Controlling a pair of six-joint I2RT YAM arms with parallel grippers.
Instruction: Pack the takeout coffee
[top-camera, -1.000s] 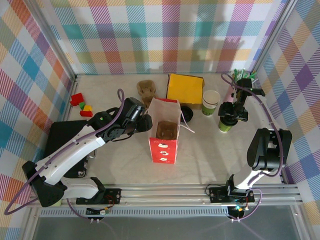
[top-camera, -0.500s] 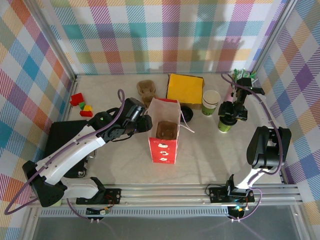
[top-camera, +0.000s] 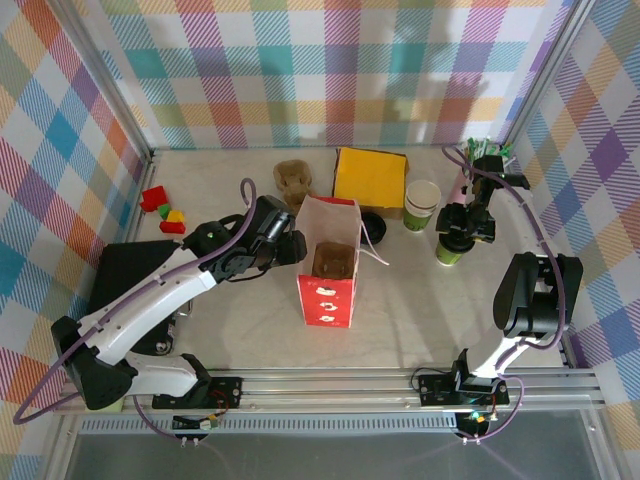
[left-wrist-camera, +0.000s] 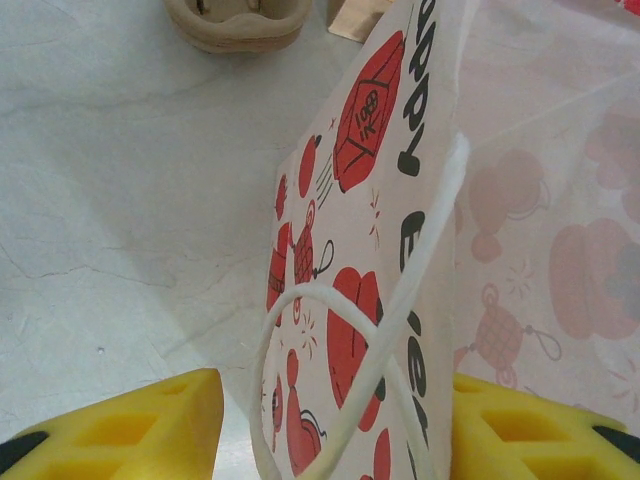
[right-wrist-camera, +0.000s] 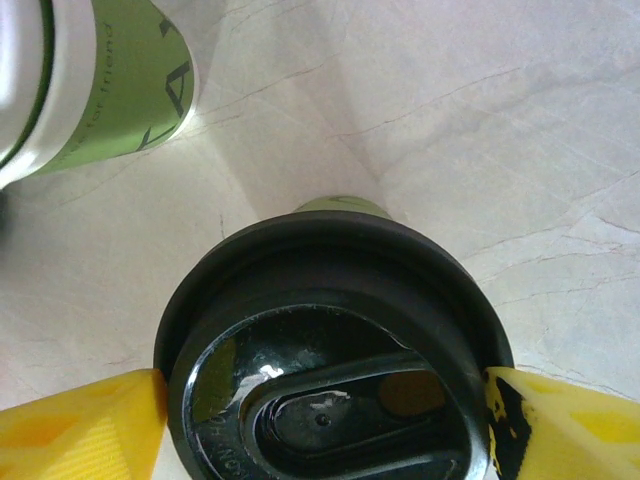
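On the top camera I see the takeout coffee (top-camera: 421, 203) standing upright on the table (top-camera: 420, 310). It is just right of the yellow box (top-camera: 370, 177) and outside the red-and-white paper bag (top-camera: 326, 295), which stands open in the middle. My right gripper (top-camera: 458, 235) sits over a lidded green cup (top-camera: 449, 252), just beside the takeout coffee. My left gripper (top-camera: 292, 247) is at the bag's left wall.

On the left wrist camera, the yellow fingers (left-wrist-camera: 130, 425) are partly open. The bag's printed wall and its white cord handle (left-wrist-camera: 400, 300) stand between them, with a gap on each side, so nothing is pinched.

On the right wrist camera, the yellow fingers (right-wrist-camera: 80, 420) are closed against both sides of the lidded cup's black lid (right-wrist-camera: 330, 360). The takeout coffee shows at the upper left, on the table and apart from the held cup.
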